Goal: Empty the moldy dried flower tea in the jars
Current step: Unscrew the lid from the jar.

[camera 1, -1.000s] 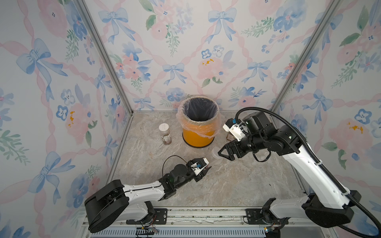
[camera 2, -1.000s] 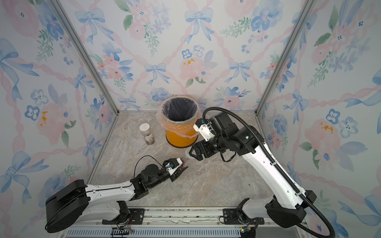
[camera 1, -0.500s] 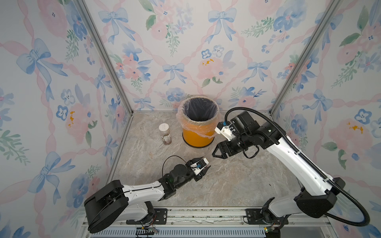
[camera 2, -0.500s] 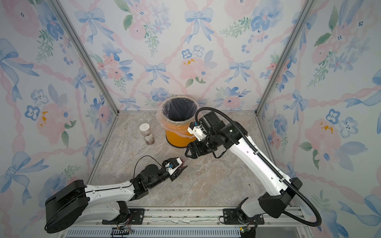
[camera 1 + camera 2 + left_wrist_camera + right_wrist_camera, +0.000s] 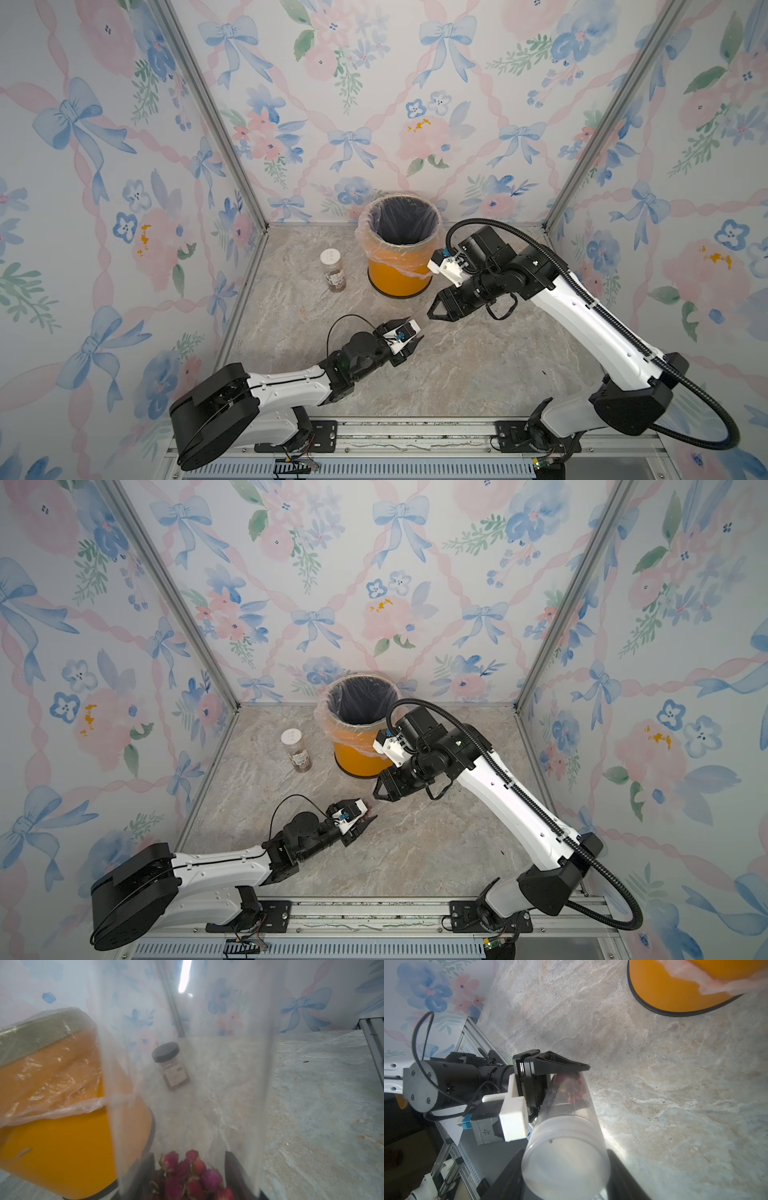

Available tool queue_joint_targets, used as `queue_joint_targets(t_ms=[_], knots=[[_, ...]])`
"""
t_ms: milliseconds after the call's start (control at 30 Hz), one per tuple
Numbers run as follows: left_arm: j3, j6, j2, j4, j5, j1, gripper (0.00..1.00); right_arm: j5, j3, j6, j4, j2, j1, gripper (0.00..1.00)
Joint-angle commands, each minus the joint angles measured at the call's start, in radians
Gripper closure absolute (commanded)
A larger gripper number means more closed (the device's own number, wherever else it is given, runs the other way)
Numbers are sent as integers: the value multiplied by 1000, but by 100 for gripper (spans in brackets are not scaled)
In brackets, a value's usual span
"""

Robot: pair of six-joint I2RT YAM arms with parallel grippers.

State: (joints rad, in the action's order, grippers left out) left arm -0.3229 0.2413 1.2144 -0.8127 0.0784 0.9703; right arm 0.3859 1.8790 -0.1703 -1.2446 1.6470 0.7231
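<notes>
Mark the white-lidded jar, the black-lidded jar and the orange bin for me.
white-lidded jar (image 5: 331,257): in a top view, on its white lid.
black-lidded jar (image 5: 165,1052): in the left wrist view, on its black lid.
orange bin (image 5: 392,285): in a top view, on its bare orange wall below the liner.

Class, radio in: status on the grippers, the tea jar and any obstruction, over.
Left gripper shut on tall slim jar. Right gripper shut on translucent lid; lid on, tea inside. Nothing between jar and orange bin.
</notes>
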Motion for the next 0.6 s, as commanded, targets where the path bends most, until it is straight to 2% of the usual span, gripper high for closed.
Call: queue_joint_targets(t_ms=[0,67,267,433,567], knots=[[13,7,-14,-23,-99,-5,54,-22,14,123,-38,32,21,59],[17,2,-17,-22,-141,-13,54,-28,8,174,-37,30,19,64],[34,-16,-41,-22,-278,-57,54,13,-33,394,-14,14,22,67],[44,-16,-65,-15,-368,-82,54,21,-139,658,79,-65,41,68],[48,-8,-70,3,-396,-88,54,1,-178,848,116,-84,43,68]])
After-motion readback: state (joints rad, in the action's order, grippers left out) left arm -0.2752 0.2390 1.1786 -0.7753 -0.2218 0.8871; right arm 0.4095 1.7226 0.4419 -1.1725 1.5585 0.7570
